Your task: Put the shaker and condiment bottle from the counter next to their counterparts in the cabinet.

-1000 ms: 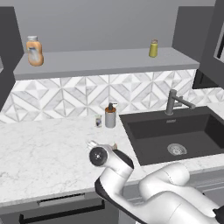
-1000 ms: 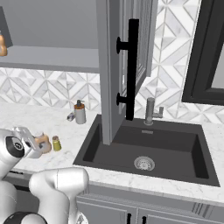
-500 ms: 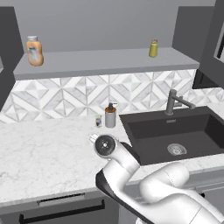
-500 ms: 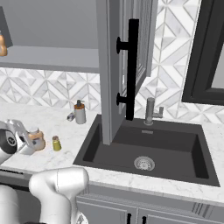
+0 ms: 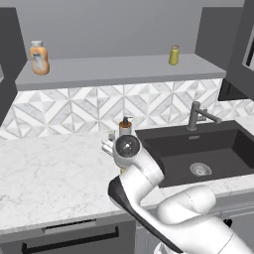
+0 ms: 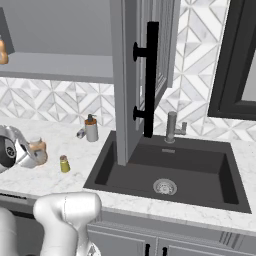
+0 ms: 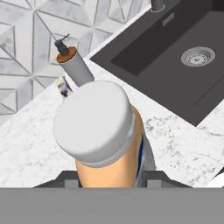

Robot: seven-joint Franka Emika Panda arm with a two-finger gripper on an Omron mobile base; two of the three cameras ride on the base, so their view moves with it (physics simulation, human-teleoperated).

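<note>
Claw (image 7: 109, 183) clamped on condiment bottle (image 7: 105, 140) at mid-body, cap above. Likely light, stiff, slick plastic; hold below cap.

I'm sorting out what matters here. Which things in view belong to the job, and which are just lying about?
Belong to the job:
- condiment bottle, held in the gripper
- shaker on the counter
- counterparts on the cabinet shelf: orange bottle, yellow-green shaker

Lying about:
- pump dispenser
- small labelled jar
- sink
- faucet

Matt plastic condiment bottle (image 7: 109, 144), marble-veined counter (image 5: 54, 178)
</note>
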